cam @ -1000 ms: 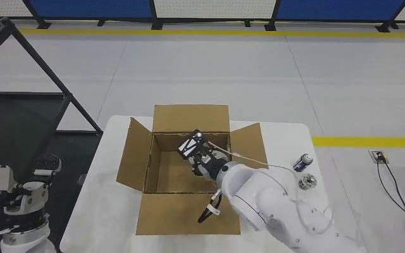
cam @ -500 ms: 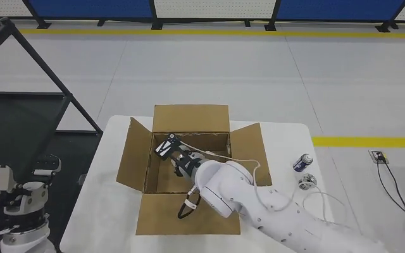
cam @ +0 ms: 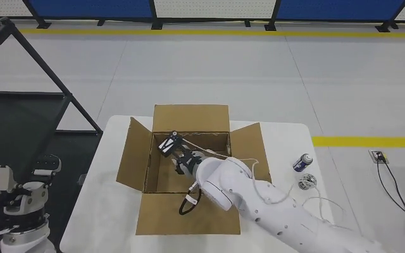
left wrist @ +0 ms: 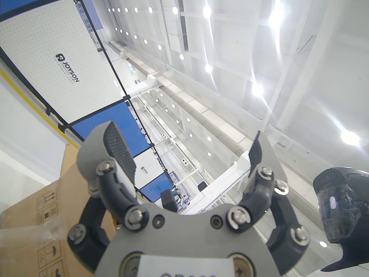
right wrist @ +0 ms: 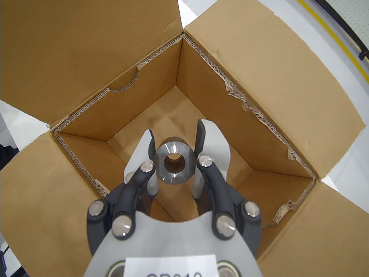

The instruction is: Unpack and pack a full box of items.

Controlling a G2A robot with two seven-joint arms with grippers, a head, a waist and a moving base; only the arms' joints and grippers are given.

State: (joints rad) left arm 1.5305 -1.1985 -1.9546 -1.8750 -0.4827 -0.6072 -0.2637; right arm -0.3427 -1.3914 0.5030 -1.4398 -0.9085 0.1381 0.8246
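Note:
An open cardboard box (cam: pixel 190 118) stands on the white table (cam: pixel 107 190) with its flaps folded out. My right arm comes in over the box's near right side, and my right gripper (cam: pixel 169 144) hangs above the box's middle, a little to the left. In the right wrist view the right gripper (right wrist: pixel 175 134) is shut on a short grey metal cylinder (right wrist: pixel 173 162) with a hole through it, held above the bare box floor (right wrist: pixel 170 108). My left gripper (left wrist: pixel 184 134) stands open, pointing up at the ceiling, with nothing between its fingers.
A small blue can (cam: pixel 302 162) and a round metal part (cam: pixel 306 182) sit on the table right of the box. A box corner (left wrist: pixel 34 203) shows beside the left gripper. A dark frame (cam: pixel 38 114) stands off the table's left.
My right gripper has carried the metal cylinder leftward inside the box, from near the back middle to a little left of the box's middle. In the last half second it barely shifted.

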